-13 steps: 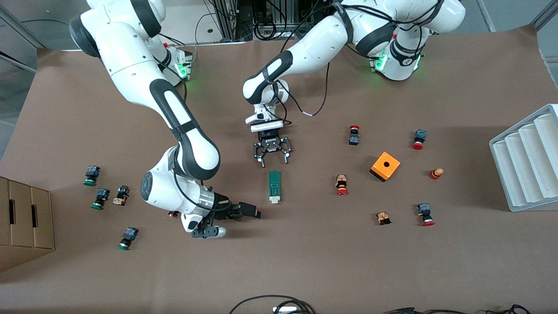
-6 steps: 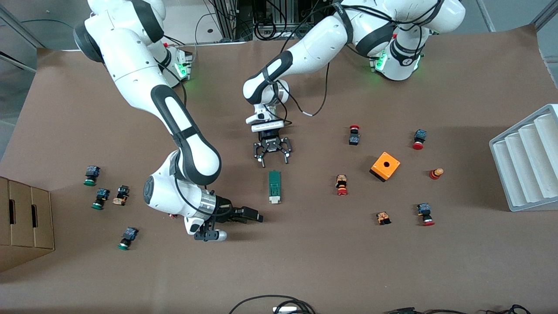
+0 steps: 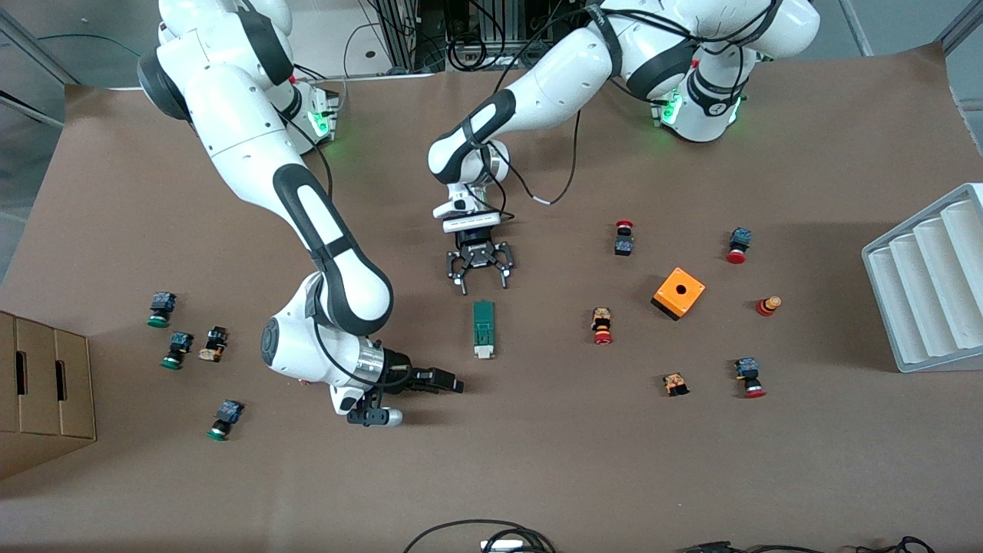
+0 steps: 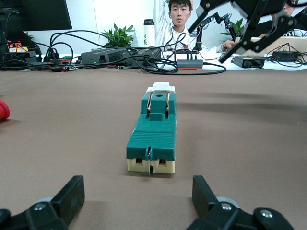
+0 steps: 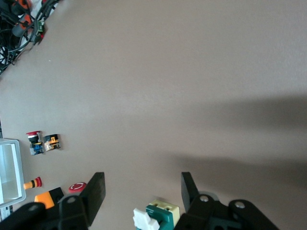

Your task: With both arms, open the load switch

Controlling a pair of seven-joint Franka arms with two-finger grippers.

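The green load switch (image 3: 483, 329) lies flat mid-table, its white slider end nearest the front camera. My left gripper (image 3: 484, 286) hangs open just above the table at the switch's green end. In the left wrist view the load switch (image 4: 153, 136) sits ahead of the open left gripper (image 4: 137, 191), untouched. My right gripper (image 3: 453, 382) is raised and slanting down beside the white end, toward the right arm's end of the table. In the right wrist view the right gripper (image 5: 142, 191) is open; the load switch (image 5: 160, 215) shows between the fingers (image 5: 96, 194) with a gap on the left side only.
An orange box with a hole (image 3: 679, 293) and several red-capped push-buttons (image 3: 602, 326) lie toward the left arm's end, near a white ribbed tray (image 3: 933, 276). Green-capped buttons (image 3: 161, 309) and a cardboard box (image 3: 42, 388) sit at the right arm's end.
The right arm's wrist has shifted a little toward the switch and its fingers have drawn somewhat closer together. The left arm and the switch have not moved.
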